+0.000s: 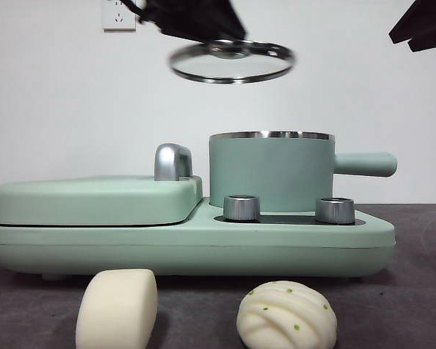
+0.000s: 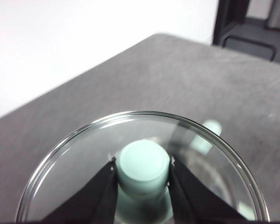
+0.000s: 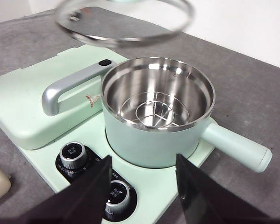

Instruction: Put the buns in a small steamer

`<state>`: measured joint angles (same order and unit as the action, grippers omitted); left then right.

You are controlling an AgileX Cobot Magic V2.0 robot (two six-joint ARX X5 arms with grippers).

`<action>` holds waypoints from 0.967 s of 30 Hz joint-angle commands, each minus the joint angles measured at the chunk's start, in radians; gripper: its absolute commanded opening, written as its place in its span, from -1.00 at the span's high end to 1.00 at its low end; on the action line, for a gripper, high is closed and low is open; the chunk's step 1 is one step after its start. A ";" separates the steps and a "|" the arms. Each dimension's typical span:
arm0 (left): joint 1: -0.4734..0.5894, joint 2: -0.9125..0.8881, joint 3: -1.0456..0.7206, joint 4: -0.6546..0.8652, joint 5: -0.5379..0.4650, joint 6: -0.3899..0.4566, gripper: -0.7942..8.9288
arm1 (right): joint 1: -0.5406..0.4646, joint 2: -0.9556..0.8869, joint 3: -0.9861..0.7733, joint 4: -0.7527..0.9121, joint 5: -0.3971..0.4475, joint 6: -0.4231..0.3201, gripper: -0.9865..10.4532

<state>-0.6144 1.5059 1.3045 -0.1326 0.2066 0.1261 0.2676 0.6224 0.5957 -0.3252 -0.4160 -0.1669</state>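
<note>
White wall backed a dark grey table, where a mint-green cooking appliance stood with the small steamer seated on its right half and a flat griddle cover closed over its left.

Much of the scene was cut off. From the front, the left gripper appeared only as a dark mass at the top edge, and the right gripper as a black tip in the upper right corner. Both buns stood at the near table edge in front of the appliance, their bases cropped: the smooth bun to the left, the pleated bun with green flecks to the right. The right wrist camera caught only a pale sliver of the smooth bun at its frame edge.

The left gripper's jaws pinched the green knob of the glass lid, holding the lid in the air above the steamer and well clear of its rim. The right gripper hung high to the right of the two control dials, jaws spread apart and holding nothing.

The steamer stood uncovered, its steel interior holding only a wire steaming rack at the bottom. Its straight handle pointed right.
</note>
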 commanded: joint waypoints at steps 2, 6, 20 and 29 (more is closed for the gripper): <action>0.031 -0.061 0.028 -0.117 -0.048 -0.039 0.81 | 0.007 0.004 0.015 0.009 -0.003 0.011 0.45; 0.074 -0.108 0.023 -0.240 -0.080 -0.055 0.81 | 0.034 0.007 0.016 0.010 -0.003 0.010 0.45; 0.205 -0.284 -0.207 -0.236 -0.106 -0.067 0.81 | 0.424 0.233 0.039 0.078 0.061 -0.002 0.44; 0.248 -0.299 -0.208 -0.227 -0.106 -0.064 0.81 | 0.631 0.511 0.080 0.176 0.085 -0.003 0.33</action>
<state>-0.3668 1.2091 1.0779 -0.3824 0.1024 0.0624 0.8799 1.1065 0.6540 -0.1638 -0.3359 -0.1677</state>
